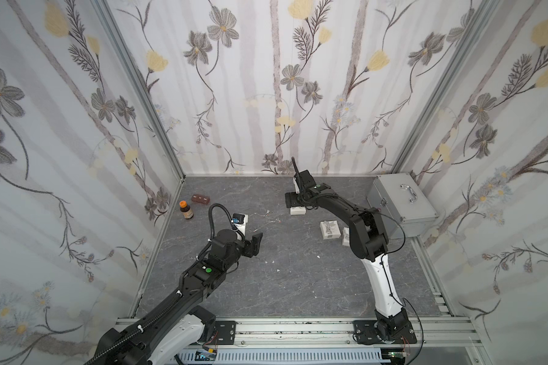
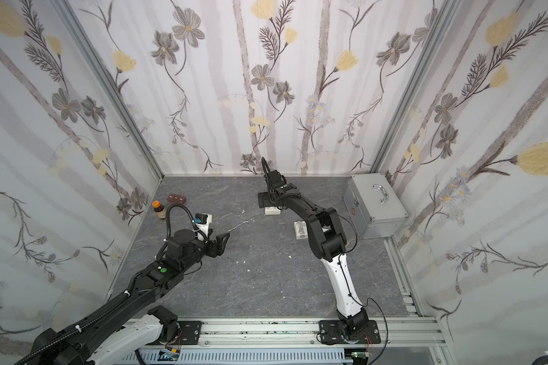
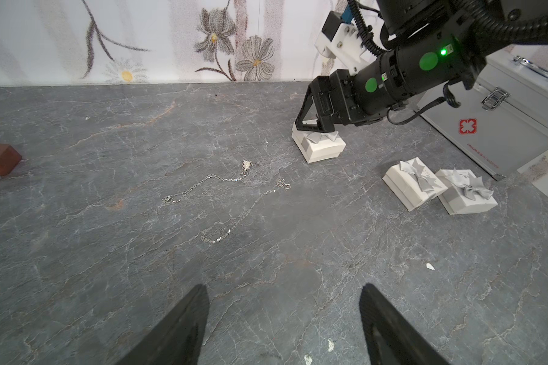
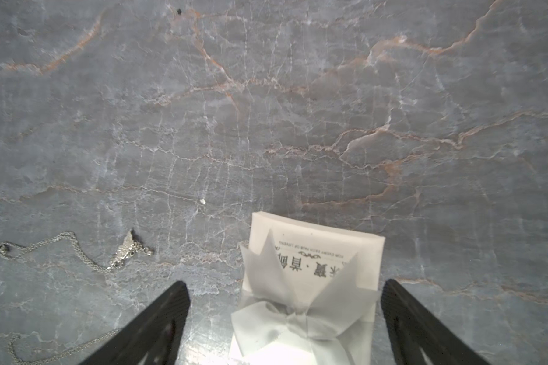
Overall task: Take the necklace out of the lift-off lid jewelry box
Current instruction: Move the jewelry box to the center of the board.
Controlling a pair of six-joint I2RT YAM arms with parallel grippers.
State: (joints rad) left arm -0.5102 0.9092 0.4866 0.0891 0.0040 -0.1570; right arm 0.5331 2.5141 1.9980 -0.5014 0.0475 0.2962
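The right gripper (image 4: 285, 284) stands wide open astride the jewelry box (image 4: 317, 249), jaws clear of its sides, gripping nothing. The box's lid is on, hiding the inside, and its bowed end runs out of the wrist view. Beside the box a necklace (image 3: 209, 181) lies stretched on the table (image 3: 108, 252), pendant end nearest it. The left gripper (image 3: 283, 287), open and empty, hovers well away from the box.
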